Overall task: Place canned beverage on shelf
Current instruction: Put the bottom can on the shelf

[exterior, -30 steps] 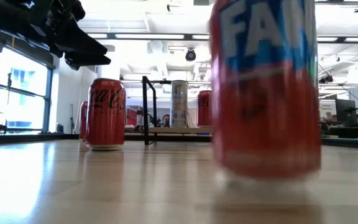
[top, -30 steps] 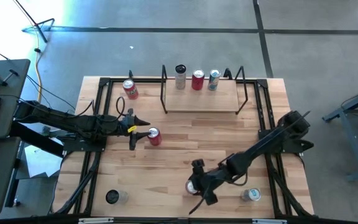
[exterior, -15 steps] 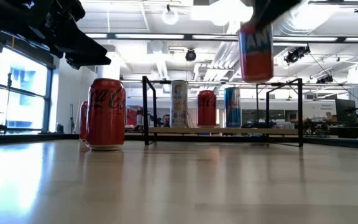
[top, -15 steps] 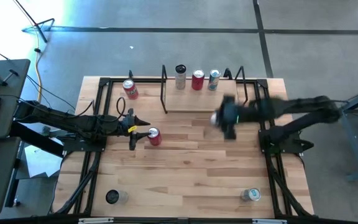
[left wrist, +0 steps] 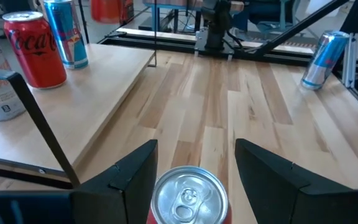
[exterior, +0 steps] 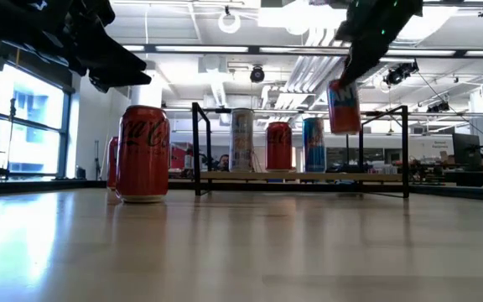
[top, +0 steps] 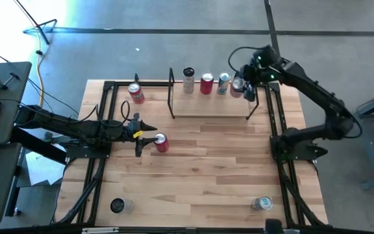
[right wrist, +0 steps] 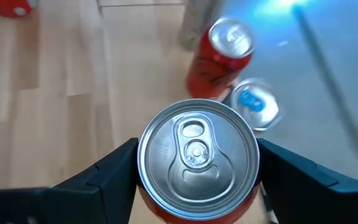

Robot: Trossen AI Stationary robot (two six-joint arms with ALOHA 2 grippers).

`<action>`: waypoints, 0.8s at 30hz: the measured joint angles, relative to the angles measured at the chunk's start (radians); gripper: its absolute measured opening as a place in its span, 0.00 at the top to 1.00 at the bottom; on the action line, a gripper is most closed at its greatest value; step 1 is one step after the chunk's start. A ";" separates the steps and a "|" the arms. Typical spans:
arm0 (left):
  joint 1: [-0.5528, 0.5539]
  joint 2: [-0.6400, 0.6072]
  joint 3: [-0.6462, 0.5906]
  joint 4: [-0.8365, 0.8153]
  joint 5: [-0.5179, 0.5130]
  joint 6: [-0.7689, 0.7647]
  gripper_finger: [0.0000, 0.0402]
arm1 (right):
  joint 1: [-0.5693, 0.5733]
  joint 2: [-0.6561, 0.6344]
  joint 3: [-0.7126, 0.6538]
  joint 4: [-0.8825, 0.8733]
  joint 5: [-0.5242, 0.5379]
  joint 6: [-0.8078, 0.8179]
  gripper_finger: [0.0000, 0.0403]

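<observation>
Shelf [top: 200, 104] end: right fingers [right wrist: 104, 174] clamp can [exterior: 344, 107] aloft; left fingers [left wrist: 129, 171] apart, above red can [top: 161, 142].

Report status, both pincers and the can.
Right pincer grips can above shelf, right end. Left pincer is above red can. Blue can adjacent.

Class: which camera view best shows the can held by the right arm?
Low view: the held can hangs beside the shelf cans. Right wrist view shows only its top; high view a glimpse; left wrist view its lower part.
</observation>
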 joint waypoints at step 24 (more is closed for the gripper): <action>0.000 0.000 0.000 -0.001 -0.004 0.008 0.49 | -0.033 0.139 -0.180 0.162 -0.140 -0.019 0.32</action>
